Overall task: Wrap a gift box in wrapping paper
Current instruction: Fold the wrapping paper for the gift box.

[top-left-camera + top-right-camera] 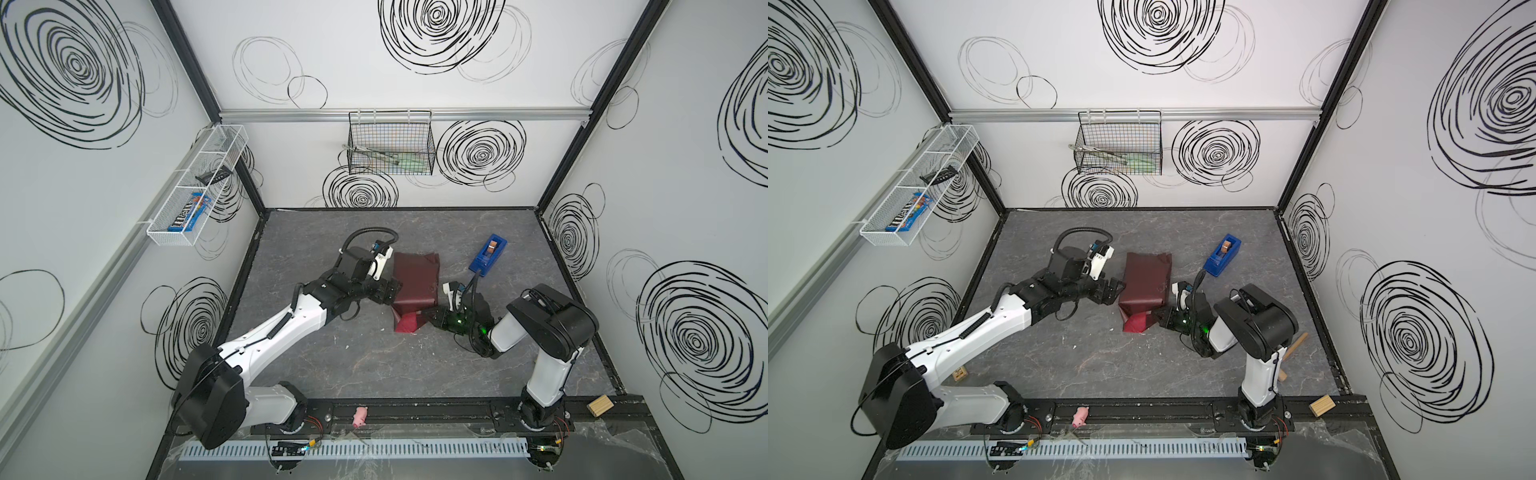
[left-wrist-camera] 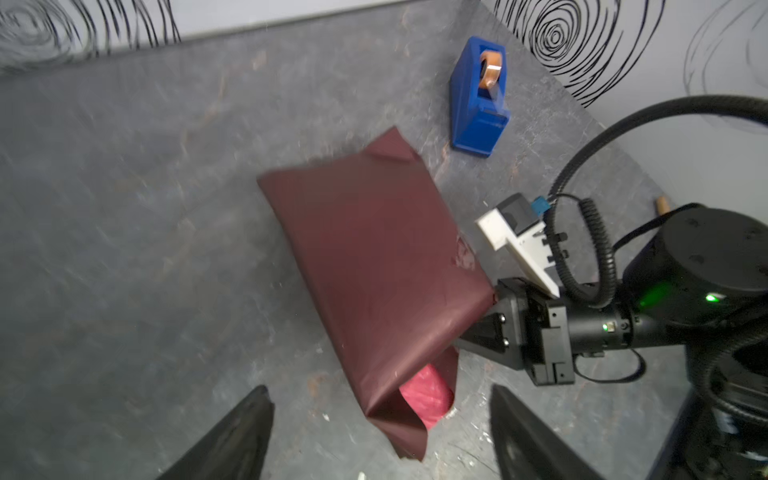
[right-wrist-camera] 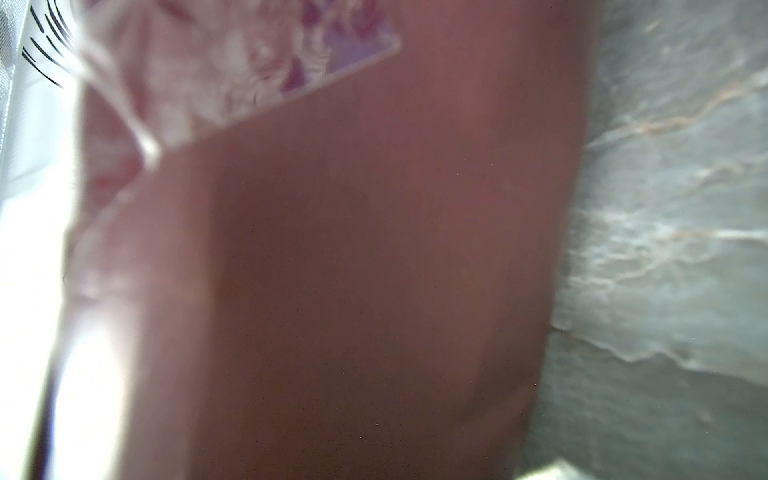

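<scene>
The maroon wrapping paper lies folded into a box-shaped bundle mid-table. Its near end gapes as a loose flap with a bright red inside. The gift box is hidden under it. My left gripper sits at the bundle's left side, open. The flap's tip lies ahead between its fingers, untouched. My right gripper is shut at the bundle's near right corner. Its tips are tucked under the paper, which fills the right wrist view. I cannot tell whether they pinch it.
A blue tape dispenser stands behind the right arm. A pink toy and a wooden block lie on the front rail. A wooden stick lies right of the right arm. Wire baskets hang on the walls.
</scene>
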